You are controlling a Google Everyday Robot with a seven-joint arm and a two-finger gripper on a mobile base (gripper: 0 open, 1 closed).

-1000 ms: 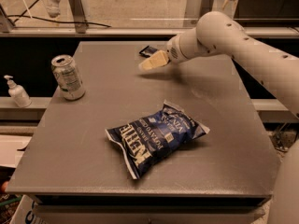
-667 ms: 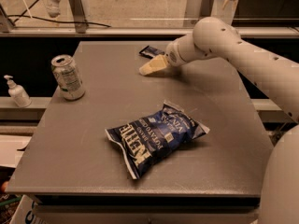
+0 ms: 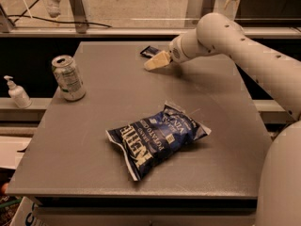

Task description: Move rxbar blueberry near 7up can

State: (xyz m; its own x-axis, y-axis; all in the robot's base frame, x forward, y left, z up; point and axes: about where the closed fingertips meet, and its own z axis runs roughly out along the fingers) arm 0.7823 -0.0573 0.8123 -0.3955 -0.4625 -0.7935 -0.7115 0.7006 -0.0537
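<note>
1. You had one table (image 3: 94,164) in view, grey and flat-topped. Take its centre as the clock centre, with 12 o'clock at the far edge.
2. You had one rxbar (image 3: 149,51). It lay flat near the far edge at about 12 o'clock, and its near-right end was hidden behind the gripper.
3. You had one gripper (image 3: 151,64), a pale wedge at the end of one white arm (image 3: 244,55) that reached in from 3 o'clock. The gripper sat low over the table just beside the rxbar, on the bar's 5 o'clock side, with its tip pointing toward 8 o'clock. You could not tell its grip state, nor whether it touched the bar.
4. You had one 7up can (image 3: 68,78). It stood upright near the left edge at about 10 o'clock, with its pull-tab top showing. The can and the rxbar were well apart.
5. You had one chip bag (image 3: 157,136), blue and crinkled. It lay from the centre toward 6 o'clock, apart from the can and the bar.
6. You had one pump bottle (image 3: 18,93), small and white. It stood off the table on a ledge at 9 o'clock, near the can.
</note>
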